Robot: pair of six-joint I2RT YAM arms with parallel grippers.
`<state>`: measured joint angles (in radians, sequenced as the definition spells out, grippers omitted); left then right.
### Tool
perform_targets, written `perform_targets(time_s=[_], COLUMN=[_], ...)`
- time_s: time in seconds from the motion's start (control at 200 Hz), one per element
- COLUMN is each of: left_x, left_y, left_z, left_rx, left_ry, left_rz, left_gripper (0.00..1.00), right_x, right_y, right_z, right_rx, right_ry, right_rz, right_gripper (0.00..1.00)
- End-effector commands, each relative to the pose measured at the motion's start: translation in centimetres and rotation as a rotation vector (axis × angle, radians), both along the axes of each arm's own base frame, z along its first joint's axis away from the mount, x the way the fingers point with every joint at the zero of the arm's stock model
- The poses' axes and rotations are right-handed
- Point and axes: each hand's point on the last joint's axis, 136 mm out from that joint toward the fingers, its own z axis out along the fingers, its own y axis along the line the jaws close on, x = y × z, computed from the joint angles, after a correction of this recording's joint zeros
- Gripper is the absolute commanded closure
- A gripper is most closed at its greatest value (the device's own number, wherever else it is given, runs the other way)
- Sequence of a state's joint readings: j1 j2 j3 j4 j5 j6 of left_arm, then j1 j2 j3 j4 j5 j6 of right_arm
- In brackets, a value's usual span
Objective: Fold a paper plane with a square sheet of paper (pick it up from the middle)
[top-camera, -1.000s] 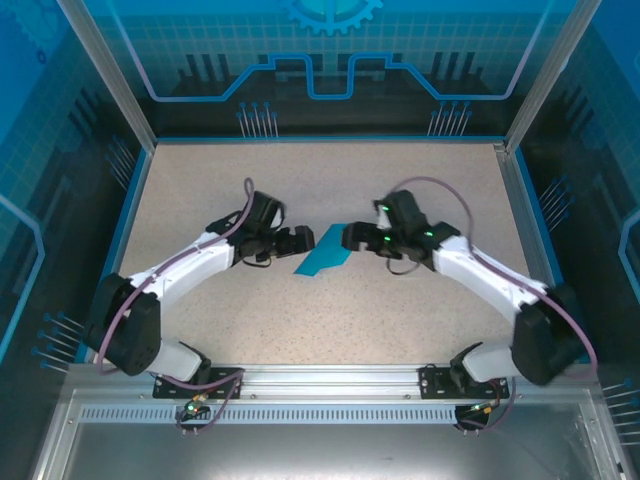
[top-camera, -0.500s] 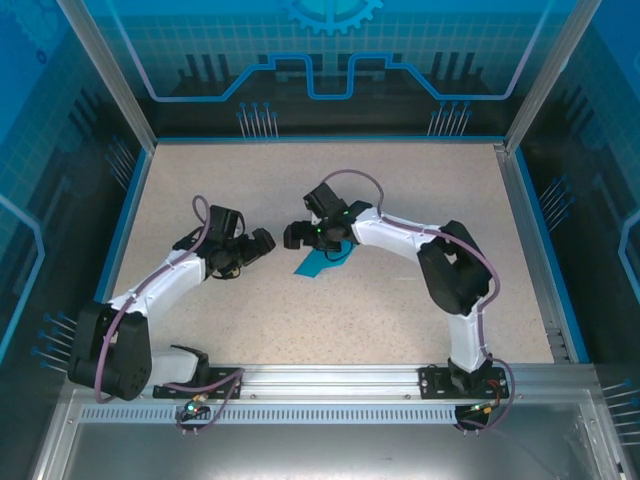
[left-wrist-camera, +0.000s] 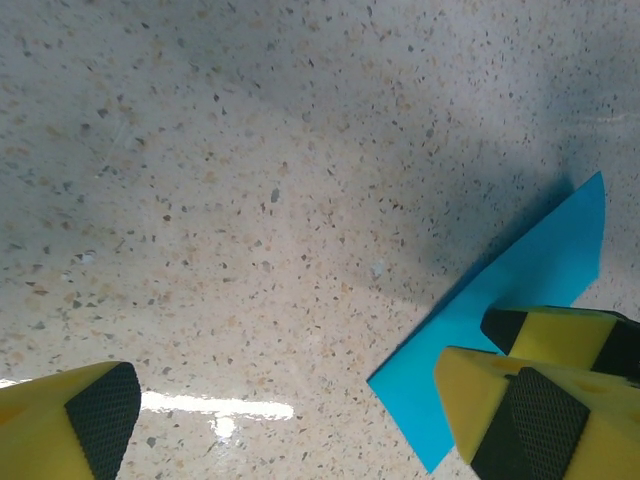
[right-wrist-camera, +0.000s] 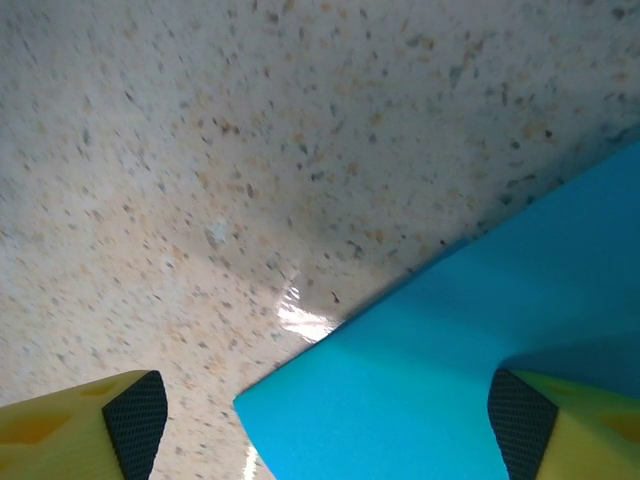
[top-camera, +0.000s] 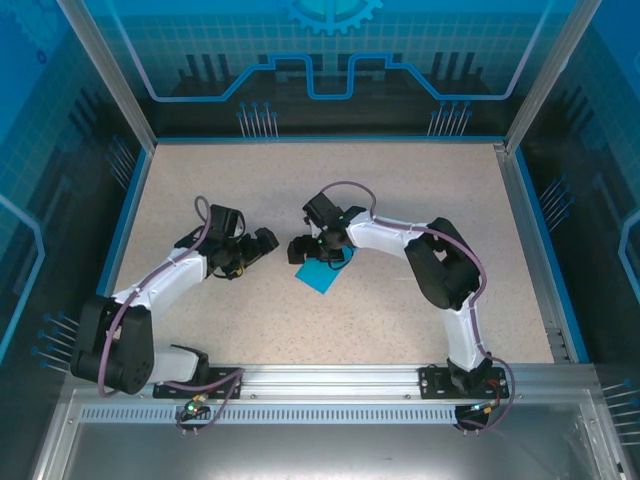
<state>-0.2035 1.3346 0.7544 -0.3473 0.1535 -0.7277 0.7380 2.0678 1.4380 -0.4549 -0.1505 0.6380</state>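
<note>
From above, the turquoise square sheet of paper (top-camera: pixel 320 276) lies flat mid-worktop (top-camera: pixel 420 190). The right end effector (top-camera: pixel 302 250) is over its far edge, and the left end effector (top-camera: pixel 266 241) is just beside. Left wrist: jaws spread wide and empty, with the paper at right. Right wrist: jaws wide, holding nothing, one finger seemingly resting on the sheet.

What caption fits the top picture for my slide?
Right gripper hangs over the blue paper; left gripper open beside it on a speckled table.
</note>
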Motion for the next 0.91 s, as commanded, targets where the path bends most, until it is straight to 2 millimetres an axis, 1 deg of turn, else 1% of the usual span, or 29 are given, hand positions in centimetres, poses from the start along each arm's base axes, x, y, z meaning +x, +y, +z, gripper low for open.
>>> perform_targets(time_s=[0.0, 0.11, 0.185, 0.24, 0.31, 0.4, 0.45, 0.46, 0.51, 0.54, 0.635, 0.685, 0.71, 0.725, 0.81, 0.9], left_x=[0.4, 0.4, 0.5, 0.6, 0.6, 0.4, 0.2, 0.2, 0.0, 0.0, -0.2, -0.1, 0.0, 0.0, 0.5, 1.2], left_y=[-0.7, -1.5, -2.3, -2.9, -3.9, -5.6, -6.6, -6.9, -7.9, -8.6, -11.4, -12.9, -13.8, -14.2, -16.5, -18.6], left_z=[0.3, 0.4, 0.4, 0.5, 0.7, 1.1, 1.5, 1.6, 2.0, 2.4, 3.2, 3.6, 3.7, 3.6, 3.5, 3.0], left_rx=[-0.043, -0.076, -0.109, -0.133, -0.159, -0.181, -0.188, -0.189, -0.196, -0.209, -0.267, -0.300, -0.315, -0.323, -0.358, -0.395], left_ry=[-0.010, -0.016, -0.028, -0.035, -0.040, -0.053, -0.066, -0.069, -0.083, -0.092, -0.115, -0.121, -0.121, -0.118, -0.106, -0.087], left_rz=[-0.032, -0.068, -0.101, -0.123, -0.157, -0.215, -0.252, -0.261, -0.296, -0.316, -0.395, -0.433, -0.454, -0.464, -0.507, -0.537], left_gripper=[0.01, 0.01, 0.01, 0.02, 0.02, 0.01, 0.02, 0.02, 0.03, 0.04, 0.07, 0.11, 0.13, 0.15, 0.23, 0.34], right_x=[-3.4, -4.8, -4.7, -4.2, -3.5, -3.0, -3.0, -2.9, -3.2, -3.5, -4.5, -5.0, -5.0, -5.6, -6.6, -7.6], right_y=[-2.4, -5.4, -6.8, -7.2, -7.0, -7.0, -7.6, -7.7, -8.7, -9.6, -12.0, -13.1, -13.3, -13.9, -15.1, -15.6], right_z=[-1.2, -1.1, -0.1, 1.1, 2.9, 4.9, 5.3, 5.7, 6.0, 5.9, 6.0, 6.2, 6.7, 6.0, 5.5, 4.6], right_rx=[-0.071, -0.112, -0.099, -0.077, -0.044, -0.006, 0.003, 0.009, 0.013, 0.006, 0.034, 0.060, 0.084, 0.079, 0.115, 0.134], right_ry=[0.045, 0.029, 0.000, -0.032, -0.080, -0.121, -0.126, -0.132, -0.128, -0.118, -0.083, -0.069, -0.070, -0.049, -0.007, 0.038], right_rz=[0.156, 0.236, 0.248, 0.239, 0.216, 0.137, 0.067, 0.048, -0.032, -0.091, -0.232, -0.288, -0.315, -0.331, -0.393, -0.420], right_gripper=[0.13, 0.13, 0.12, 0.12, 0.12, 0.12, 0.12, 0.12, 0.12, 0.12, 0.12, 0.12, 0.12, 0.12, 0.13, 0.15])
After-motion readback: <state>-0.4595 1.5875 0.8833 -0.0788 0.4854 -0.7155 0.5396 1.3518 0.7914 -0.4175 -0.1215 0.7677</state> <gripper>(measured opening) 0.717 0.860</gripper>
